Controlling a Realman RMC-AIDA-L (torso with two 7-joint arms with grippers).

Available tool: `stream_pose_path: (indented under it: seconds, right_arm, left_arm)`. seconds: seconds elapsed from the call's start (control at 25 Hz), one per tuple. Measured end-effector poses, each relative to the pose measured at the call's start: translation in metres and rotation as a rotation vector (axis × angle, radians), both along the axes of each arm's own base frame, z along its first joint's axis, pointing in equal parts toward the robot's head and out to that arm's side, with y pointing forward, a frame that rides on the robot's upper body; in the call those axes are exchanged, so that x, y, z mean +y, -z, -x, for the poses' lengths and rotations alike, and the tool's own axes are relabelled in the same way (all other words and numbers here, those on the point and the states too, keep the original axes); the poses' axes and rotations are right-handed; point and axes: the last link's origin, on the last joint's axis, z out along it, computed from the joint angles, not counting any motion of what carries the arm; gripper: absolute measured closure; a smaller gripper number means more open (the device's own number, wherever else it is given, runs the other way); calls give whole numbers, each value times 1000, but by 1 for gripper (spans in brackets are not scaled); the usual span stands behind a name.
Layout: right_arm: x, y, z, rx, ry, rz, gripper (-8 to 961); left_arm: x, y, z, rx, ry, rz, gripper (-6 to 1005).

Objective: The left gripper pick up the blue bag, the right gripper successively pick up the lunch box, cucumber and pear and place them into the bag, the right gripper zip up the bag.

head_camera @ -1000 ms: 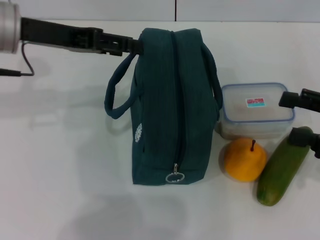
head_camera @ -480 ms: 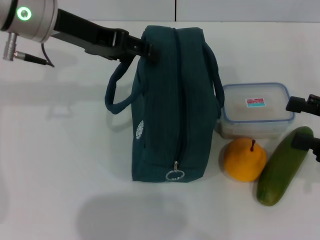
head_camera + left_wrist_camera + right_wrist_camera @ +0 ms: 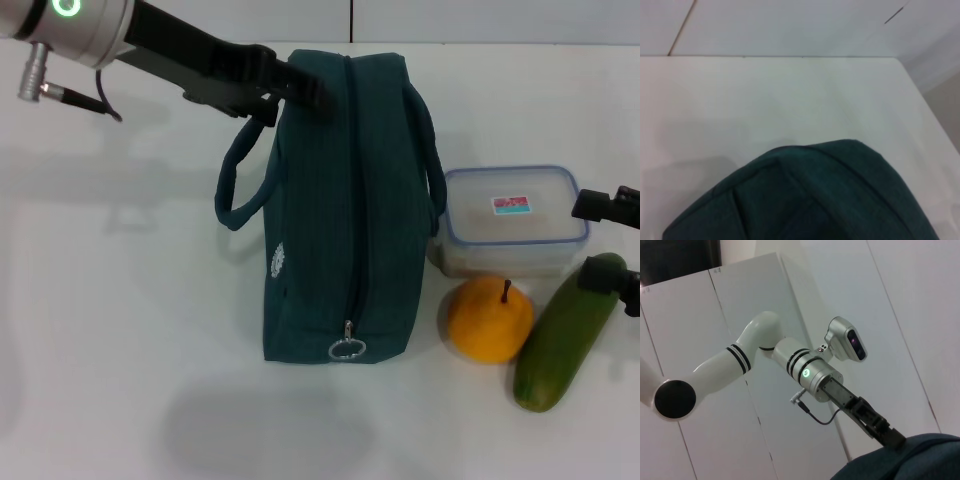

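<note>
Reaching the bag's far top corner, the left gripper touches fabric; whether it grips, I cannot tell.

Open table left of the blue bag; lunch box, pear, cucumber crowding its right.

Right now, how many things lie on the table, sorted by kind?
Bags: 1, the blue bag.
Containers: 1, the lunch box.
Produce: 2, the pear and the cucumber.
Total: 4.
</note>
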Motion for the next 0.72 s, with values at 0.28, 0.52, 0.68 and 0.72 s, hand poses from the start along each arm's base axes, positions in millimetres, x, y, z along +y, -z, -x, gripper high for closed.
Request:
stream_pose_path:
  seconds: [0.28, 0.52, 0.68, 0.72]
  right_arm:
    - [-2, 1, -2, -2, -3, -14, 152]
    - [-6, 3, -5, 3, 13, -12, 155]
    - [-8, 4, -7, 6, 21, -10, 158]
    - [-9, 5, -7, 7, 24, -9, 158]
  left_arm:
    - [-1, 6, 5, 35, -22, 21, 159]
    - [1, 1, 4, 37, 2, 8, 162]
    - [2, -1, 5, 42, 27, 3, 339]
    - [2, -1, 5, 43, 31, 3, 383]
